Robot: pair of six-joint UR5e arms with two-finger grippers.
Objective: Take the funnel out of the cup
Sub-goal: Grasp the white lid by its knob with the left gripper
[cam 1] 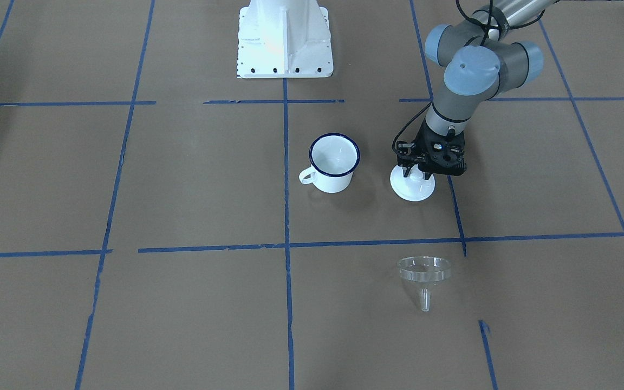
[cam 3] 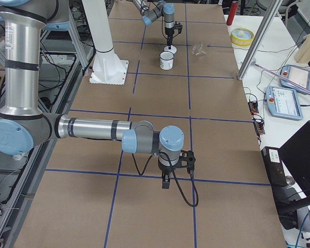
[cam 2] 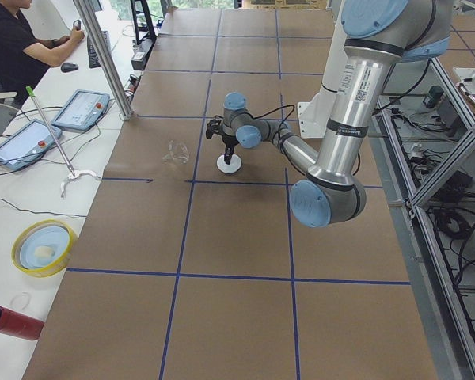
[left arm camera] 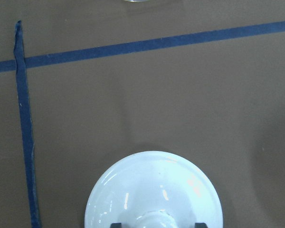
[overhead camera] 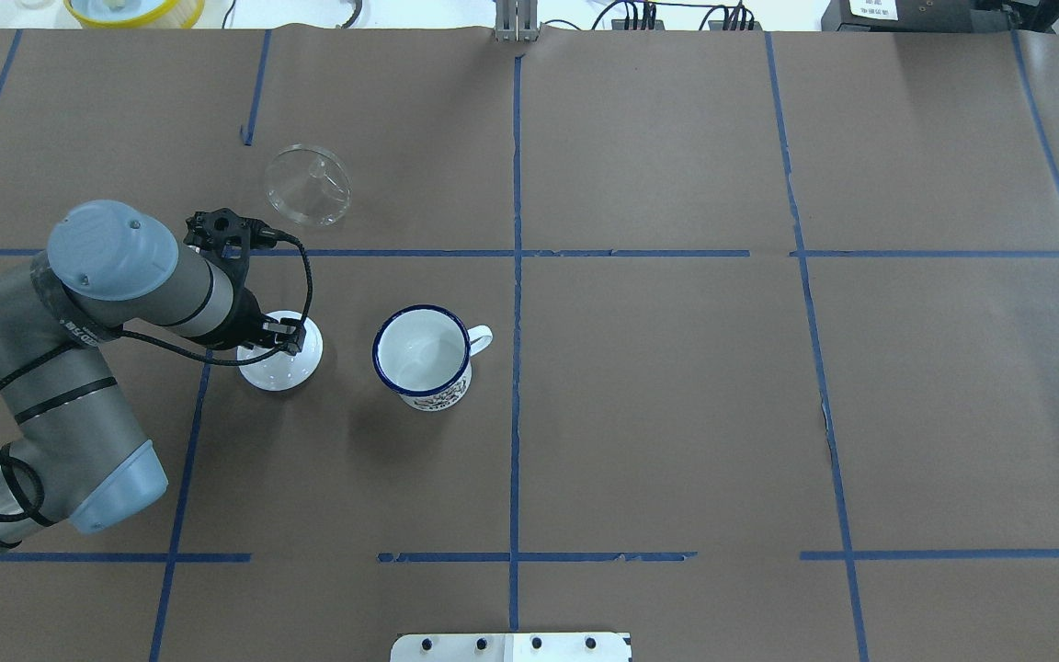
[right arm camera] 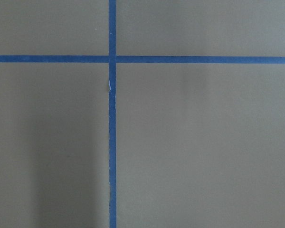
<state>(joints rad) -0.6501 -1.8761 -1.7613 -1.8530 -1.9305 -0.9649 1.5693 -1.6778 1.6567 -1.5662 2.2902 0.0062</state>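
Note:
The clear funnel (cam 1: 423,271) lies on its side on the brown paper, apart from the cup; it also shows in the overhead view (overhead camera: 307,184). The white cup (cam 1: 335,162) with a dark blue rim stands upright and empty (overhead camera: 422,354). My left gripper (cam 1: 416,174) (overhead camera: 279,336) hangs low over a round white lid (cam 1: 413,187) (left arm camera: 154,190) beside the cup. Its jaws stand open, one on each side of the lid's knob, with gaps showing. My right gripper (cam 3: 166,182) shows only in the exterior right view, far from these things; it is open.
The white robot base (cam 1: 285,40) stands at the table's robot side. Blue tape lines (cam 1: 286,244) cross the brown paper. A yellow bowl (overhead camera: 134,9) and cables sit beyond the far edge. An operator sits at a side desk (cam 2: 16,47).

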